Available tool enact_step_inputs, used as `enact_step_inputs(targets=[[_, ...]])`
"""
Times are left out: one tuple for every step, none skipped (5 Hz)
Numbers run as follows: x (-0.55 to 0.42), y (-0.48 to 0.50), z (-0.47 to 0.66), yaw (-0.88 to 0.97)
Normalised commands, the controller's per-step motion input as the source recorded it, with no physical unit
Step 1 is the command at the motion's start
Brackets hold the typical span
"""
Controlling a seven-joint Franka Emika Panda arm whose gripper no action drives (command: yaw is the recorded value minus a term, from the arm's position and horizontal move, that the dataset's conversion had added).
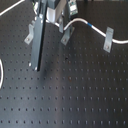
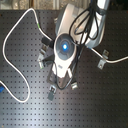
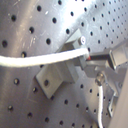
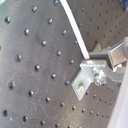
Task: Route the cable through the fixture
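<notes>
The white cable [image 1: 80, 20] arcs over the black perforated board in the first exterior view, with its blue band [image 1: 90, 23] near the top of the arc. It runs on through a grey fixture [image 1: 107, 39] at the first exterior view's right. My gripper [image 1: 64, 28] sits low over another grey fixture [image 1: 65, 36]. In the first wrist view the cable [image 3: 35, 61] [image 4: 76, 26] ends at my gripper [image 3: 93, 59] [image 4: 90, 60], which looks shut on it, right at the fixture [image 3: 57, 77] [image 4: 84, 80].
A third grey fixture [image 1: 32, 31] stands at the first exterior view's left. In the second exterior view the cable's slack [image 2: 6, 47] loops wide on the left, the arm [image 2: 64, 46] hides the gripper, and small fixtures [image 2: 51, 92] stand to its left and right.
</notes>
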Motion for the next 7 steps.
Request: enact_step_inputs(targets=[[-0.038, -0.119, 0.0, 0.35], [-0.141, -0.271, -0.14, 0.47], [0.072, -0.154, -0.13, 0.52], [-0.057, -0.192, -0.23, 0.54], [-0.037, -0.194, -0.21, 0.57], [0.064, -0.31, -0.09, 0.36], [0.02, -0.344, -0.11, 0.32]])
